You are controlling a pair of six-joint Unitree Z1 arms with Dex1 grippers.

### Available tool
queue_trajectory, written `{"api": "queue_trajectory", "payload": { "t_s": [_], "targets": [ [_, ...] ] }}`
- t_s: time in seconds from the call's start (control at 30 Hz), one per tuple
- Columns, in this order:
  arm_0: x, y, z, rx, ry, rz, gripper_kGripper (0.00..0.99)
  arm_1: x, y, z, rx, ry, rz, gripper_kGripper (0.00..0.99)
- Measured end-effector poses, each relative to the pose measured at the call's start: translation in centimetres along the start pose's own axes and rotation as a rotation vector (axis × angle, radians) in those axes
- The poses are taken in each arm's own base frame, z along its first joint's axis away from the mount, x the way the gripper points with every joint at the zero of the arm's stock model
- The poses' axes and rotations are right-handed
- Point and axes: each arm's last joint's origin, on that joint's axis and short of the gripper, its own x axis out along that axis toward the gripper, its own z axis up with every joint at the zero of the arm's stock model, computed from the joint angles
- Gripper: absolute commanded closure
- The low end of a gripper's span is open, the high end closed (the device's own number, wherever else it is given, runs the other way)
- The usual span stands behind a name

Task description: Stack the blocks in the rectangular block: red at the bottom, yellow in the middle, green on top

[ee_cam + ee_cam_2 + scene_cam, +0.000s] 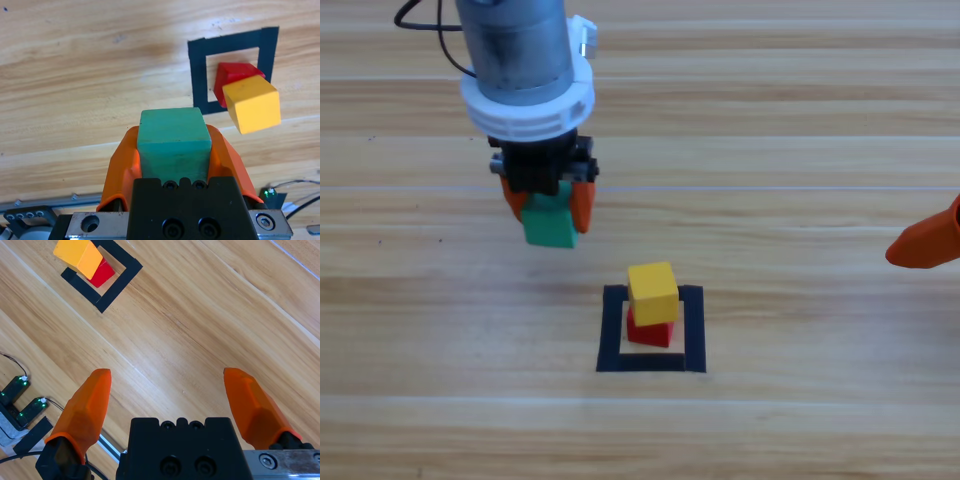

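Left gripper (549, 205) clenched on green (549, 225), held above table, up-left of rectangular block (691, 330). Yellow (652, 292) stacked on red (650, 329) inside it. Right gripper (170, 395) released, waiting at table's right edge.

No readable markings on the stacking table

No text, label, brand, number or sign can be read on any surface in the three views; cubes, tape and arms are all unmarked.

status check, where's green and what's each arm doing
Left end effector shut on green cube, short of stack. Yellow on red inside tape square. Right end effector open, waiting.
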Motion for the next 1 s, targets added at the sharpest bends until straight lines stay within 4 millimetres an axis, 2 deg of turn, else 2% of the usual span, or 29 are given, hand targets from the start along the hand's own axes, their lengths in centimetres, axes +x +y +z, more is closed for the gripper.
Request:
{"api": "queue_trajectory", "payload": {
  "t_s": [0.37,0.7,1.0],
  "targets": [
    [-1.5,-4.3,-2.4,-0.026,-0.042,-0.048,0.870,0.0,0.0,0.0,0.000,0.001,0.000,0.002],
    [1.0,-7.5,-2.5,-0.080,-0.039,-0.017,0.870,0.0,0.0,-0.1,0.000,0.002,0.000,0.002],
    [3.0,-8.4,-1.5,-0.093,-0.046,0.021,0.870,0.0,0.0,-0.1,0.001,0.003,0.000,0.002]
  ]
}}
